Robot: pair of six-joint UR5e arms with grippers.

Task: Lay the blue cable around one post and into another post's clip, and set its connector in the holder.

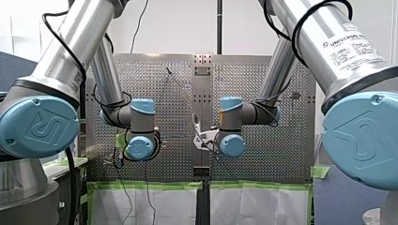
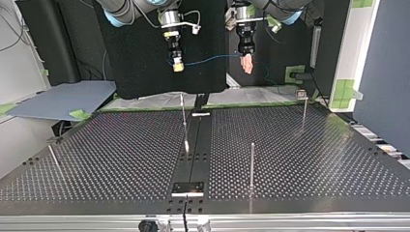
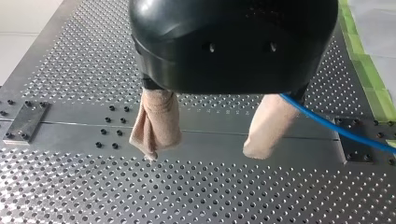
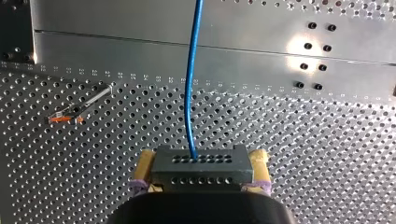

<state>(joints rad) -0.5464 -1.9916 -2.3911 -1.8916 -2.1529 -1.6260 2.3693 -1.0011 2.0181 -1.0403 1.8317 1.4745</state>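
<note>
This is a robot lab. My left arm [image 1: 51,70] and my right arm [image 1: 338,51] reach over a perforated metal table [image 2: 290,145] edged with green tape [image 1: 150,185].

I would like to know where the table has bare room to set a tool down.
In the top view, the table is bare between the short post and the leaning post, and in the near right corner past the tall post. The middle strip is crowded: leaning post, near plate.

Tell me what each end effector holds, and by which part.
My right end effector grips the black connector by its sides. My left end effector is open, holding nothing; the blue cable passes one finger.
</note>
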